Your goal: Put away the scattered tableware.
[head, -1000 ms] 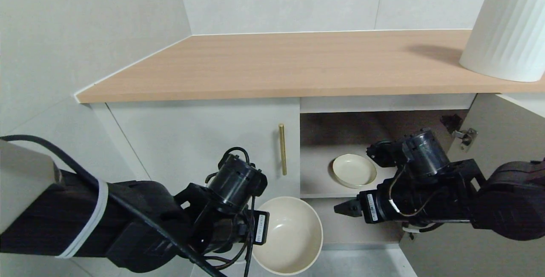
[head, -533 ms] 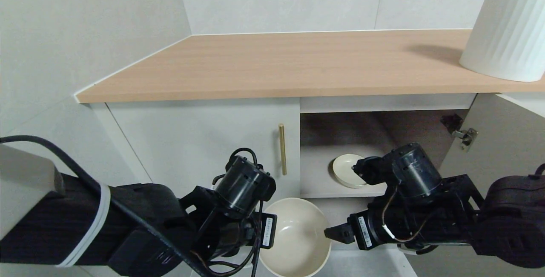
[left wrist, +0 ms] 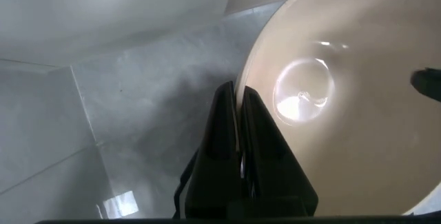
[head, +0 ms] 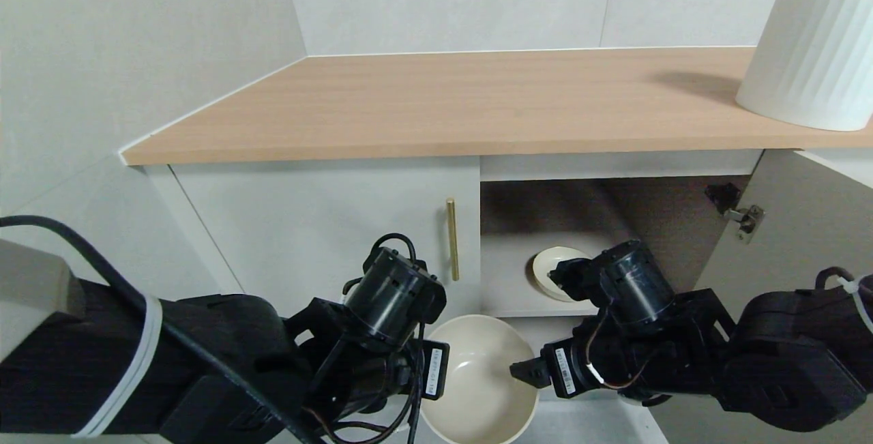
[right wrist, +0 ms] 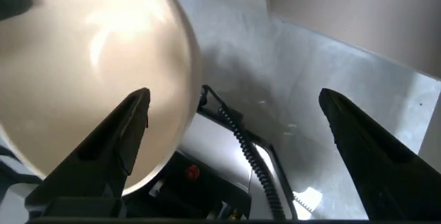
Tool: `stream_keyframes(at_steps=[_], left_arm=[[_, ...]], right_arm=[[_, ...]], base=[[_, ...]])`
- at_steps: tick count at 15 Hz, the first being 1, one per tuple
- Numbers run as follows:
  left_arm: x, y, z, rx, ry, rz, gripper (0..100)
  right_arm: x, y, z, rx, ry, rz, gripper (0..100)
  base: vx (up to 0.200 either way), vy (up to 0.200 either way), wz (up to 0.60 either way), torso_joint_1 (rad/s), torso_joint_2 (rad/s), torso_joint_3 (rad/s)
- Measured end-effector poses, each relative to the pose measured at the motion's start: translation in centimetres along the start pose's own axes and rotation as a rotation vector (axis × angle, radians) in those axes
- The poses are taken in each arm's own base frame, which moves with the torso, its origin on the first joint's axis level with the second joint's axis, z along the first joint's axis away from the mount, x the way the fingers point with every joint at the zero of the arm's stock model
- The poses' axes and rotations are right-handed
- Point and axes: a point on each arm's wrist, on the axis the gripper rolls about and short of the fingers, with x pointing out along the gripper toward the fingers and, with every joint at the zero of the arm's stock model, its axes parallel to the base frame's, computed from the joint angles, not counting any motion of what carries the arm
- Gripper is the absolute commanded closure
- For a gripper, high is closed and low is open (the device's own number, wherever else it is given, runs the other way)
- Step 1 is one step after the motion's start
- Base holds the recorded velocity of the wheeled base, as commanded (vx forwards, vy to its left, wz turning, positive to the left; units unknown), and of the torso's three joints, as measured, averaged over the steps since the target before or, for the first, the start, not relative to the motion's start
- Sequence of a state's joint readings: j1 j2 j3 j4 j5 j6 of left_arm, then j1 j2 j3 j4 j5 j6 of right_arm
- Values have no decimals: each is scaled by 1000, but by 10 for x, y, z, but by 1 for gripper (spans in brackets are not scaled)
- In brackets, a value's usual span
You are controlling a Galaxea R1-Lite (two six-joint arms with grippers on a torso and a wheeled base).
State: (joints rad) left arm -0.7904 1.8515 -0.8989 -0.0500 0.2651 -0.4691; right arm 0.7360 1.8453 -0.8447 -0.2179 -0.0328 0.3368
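A large cream bowl (head: 477,382) hangs low in front of the cabinet, below its open compartment. My left gripper (head: 428,372) is shut on the bowl's left rim; in the left wrist view its fingers (left wrist: 238,120) pinch the rim of the bowl (left wrist: 344,93). My right gripper (head: 524,373) is open at the bowl's right rim. In the right wrist view one of its fingers (right wrist: 127,138) lies over the bowl (right wrist: 83,65), whose rim sits in the gap of the gripper (right wrist: 238,124). A small cream plate (head: 554,268) rests on the cabinet shelf (head: 508,280), partly hidden by my right wrist.
A wooden countertop (head: 464,99) spans the cabinet, with a tall white ribbed vessel (head: 811,41) at its right end. The left cabinet door (head: 327,219) is closed and has a gold handle (head: 451,239). The right door (head: 791,219) stands open. Grey floor (right wrist: 310,79) lies below.
My right gripper has moved left and down from in front of the shelf to the bowl's right rim. My left arm has shifted the bowl slightly right.
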Motion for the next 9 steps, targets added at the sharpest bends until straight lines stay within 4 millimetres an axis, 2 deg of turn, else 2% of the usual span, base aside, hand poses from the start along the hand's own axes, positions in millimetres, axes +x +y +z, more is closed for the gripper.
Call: stream_keyframes(at_steps=[9], left_arm=[[0,0,1,-5,-4,-4,100]], right_arm=[[4,-1,-2,1,11,-2,100]], base=[[0,0,0,0,0,0]])
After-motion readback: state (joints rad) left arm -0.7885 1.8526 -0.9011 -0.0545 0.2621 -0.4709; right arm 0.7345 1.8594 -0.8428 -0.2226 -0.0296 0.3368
